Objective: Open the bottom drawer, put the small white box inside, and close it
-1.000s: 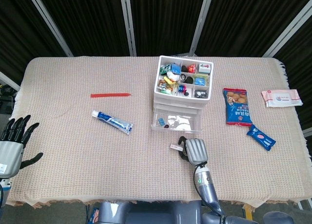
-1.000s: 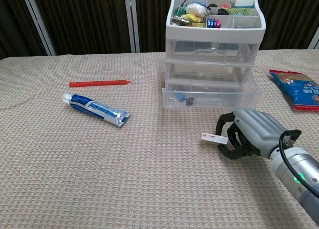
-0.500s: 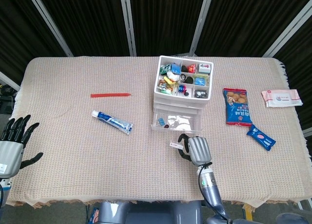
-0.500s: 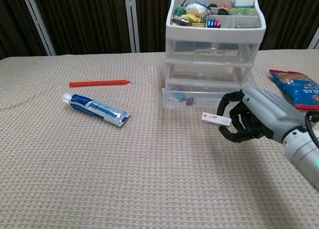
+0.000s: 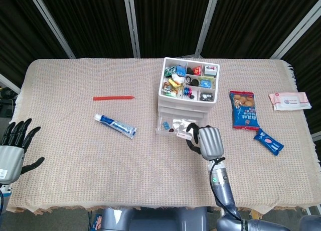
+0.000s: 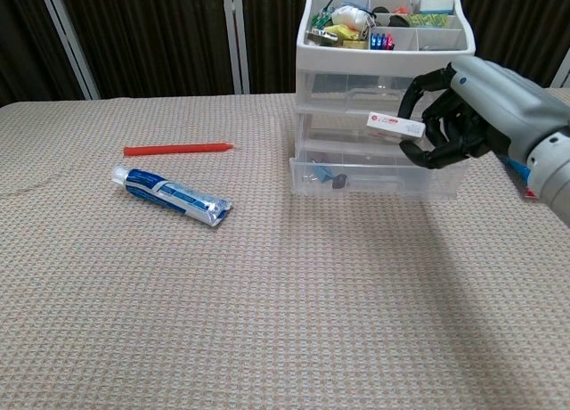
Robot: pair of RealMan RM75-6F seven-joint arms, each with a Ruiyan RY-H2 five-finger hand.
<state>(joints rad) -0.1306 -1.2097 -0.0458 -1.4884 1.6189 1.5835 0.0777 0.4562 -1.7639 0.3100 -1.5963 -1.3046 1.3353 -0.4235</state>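
**Over the open drawer, the right hand holds the white box**

On the table [image 5: 75,155], which is covered with a beige woven cloth, stands a white drawer unit [image 5: 186,98] with clear plastic drawers. Its top tray is divided into compartments full of small colourful things. The bottom drawer [image 6: 378,171] is pulled out toward the robot, and some small items lie in its left part.

The right hand [image 6: 468,116] is raised in front of the drawer unit, above the pulled-out drawer. It pinches the small white box [image 6: 396,125] between the thumb and the fingers, which are curled around the right end of the box. The box lies about level and has a small red mark on its side. In the chest view it appears before the middle drawer; in the head view it is over the front part of the bottom drawer.

The left hand [image 5: 12,150] is far away at the left edge of the table, holding nothing, with its fingers spread apart and pointing forward.

Left of the drawer unit lies a blue and white tube [image 5: 116,125], at an angle, and behind it a thin red stick [image 5: 114,97]. To the right of the unit are a blue snack bag [image 5: 243,109], a small blue packet [image 5: 268,141] and, near the right edge, a pink and white pack of tissues [image 5: 289,100].
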